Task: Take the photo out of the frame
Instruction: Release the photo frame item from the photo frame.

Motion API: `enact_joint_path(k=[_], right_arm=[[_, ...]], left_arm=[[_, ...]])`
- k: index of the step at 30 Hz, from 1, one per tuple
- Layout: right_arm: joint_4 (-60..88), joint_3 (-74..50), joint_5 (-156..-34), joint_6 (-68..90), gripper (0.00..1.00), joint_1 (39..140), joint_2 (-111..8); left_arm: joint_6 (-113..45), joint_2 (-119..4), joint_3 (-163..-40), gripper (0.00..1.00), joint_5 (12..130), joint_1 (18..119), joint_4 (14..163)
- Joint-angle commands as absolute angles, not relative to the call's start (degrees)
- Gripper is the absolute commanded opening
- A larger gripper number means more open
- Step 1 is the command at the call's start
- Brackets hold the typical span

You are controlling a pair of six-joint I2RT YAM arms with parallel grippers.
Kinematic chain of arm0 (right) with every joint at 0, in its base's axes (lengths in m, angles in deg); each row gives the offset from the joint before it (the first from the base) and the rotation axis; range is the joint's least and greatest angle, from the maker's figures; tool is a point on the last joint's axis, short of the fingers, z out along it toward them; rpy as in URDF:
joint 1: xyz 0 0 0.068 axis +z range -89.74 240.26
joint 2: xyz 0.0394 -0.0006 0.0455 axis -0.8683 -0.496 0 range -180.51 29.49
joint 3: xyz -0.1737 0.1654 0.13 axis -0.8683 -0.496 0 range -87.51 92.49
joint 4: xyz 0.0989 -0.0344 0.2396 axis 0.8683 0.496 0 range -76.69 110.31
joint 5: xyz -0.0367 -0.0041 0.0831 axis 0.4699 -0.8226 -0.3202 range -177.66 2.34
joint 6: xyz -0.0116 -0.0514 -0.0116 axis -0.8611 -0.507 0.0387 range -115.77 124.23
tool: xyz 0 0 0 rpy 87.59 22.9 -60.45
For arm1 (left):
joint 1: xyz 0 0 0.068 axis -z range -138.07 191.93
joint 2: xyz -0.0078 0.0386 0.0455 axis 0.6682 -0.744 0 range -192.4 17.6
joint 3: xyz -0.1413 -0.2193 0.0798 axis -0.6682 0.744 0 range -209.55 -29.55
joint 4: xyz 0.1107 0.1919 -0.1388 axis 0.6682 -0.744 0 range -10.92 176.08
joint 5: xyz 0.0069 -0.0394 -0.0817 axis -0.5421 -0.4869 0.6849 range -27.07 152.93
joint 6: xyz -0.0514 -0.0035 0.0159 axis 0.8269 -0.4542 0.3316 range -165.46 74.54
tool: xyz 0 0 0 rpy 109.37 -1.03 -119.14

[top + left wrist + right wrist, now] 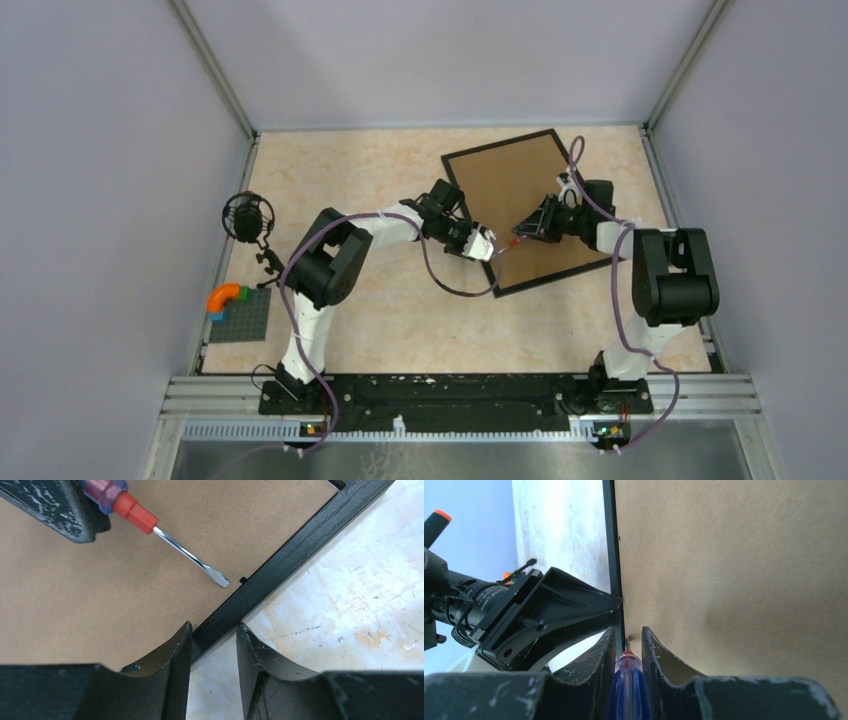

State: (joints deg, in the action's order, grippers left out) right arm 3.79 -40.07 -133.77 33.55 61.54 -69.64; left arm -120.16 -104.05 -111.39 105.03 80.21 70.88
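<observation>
1. The frame [300, 545] lies face down on the table [350, 605], at the far right, with the brown board [100, 590] uppermost.
2. The photo is not seen. It is judged to lie beneath the board, so the board must be freed first.
3. The left rail of the frame, which runs far to near, is straddled by the left gripper [215, 626]. 1 finger rests over the board and 1 over the table, and the rail looks pinched between them.
4. A screwdriver [190, 557] is pinched by its blue handle in the right gripper [627, 630], which is held above the board.
5. The shaft is pointed left across the board, roughly square to the left rail.
6. A small black tab [243, 579] is seen at the inner side of that rail. It lies just left of the flat blade tip, with a narrow gap between the 2.
7. The tab sits slightly nearer along the rail than the left gripper's hold.
8. The tab is best reached from the right arm. A short push leftward along the shaft's own axis is judged to be what the coming move calls for.
</observation>
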Motion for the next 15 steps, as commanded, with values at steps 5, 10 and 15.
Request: enact_joint_path(k=[5,10,15], right_arm=[[3.4,-36.3,-134.8,31.5,0.00,58.6,-70.9],[3.1,-37.5,-136.6,32.3,0.00,58.9,-72.3],[2.4,-39.2,-137.5,32.8,0.00,59.8,-72.5]], left_arm=[[-118.5,-105.7,-109.6,0.41,103.8,81.4,66.1],[-118.8,-105.7,-109.5,0.41,103.5,81.3,65.9],[-118.8,-106.1,-109.7,0.41,103.6,81.4,65.9]])
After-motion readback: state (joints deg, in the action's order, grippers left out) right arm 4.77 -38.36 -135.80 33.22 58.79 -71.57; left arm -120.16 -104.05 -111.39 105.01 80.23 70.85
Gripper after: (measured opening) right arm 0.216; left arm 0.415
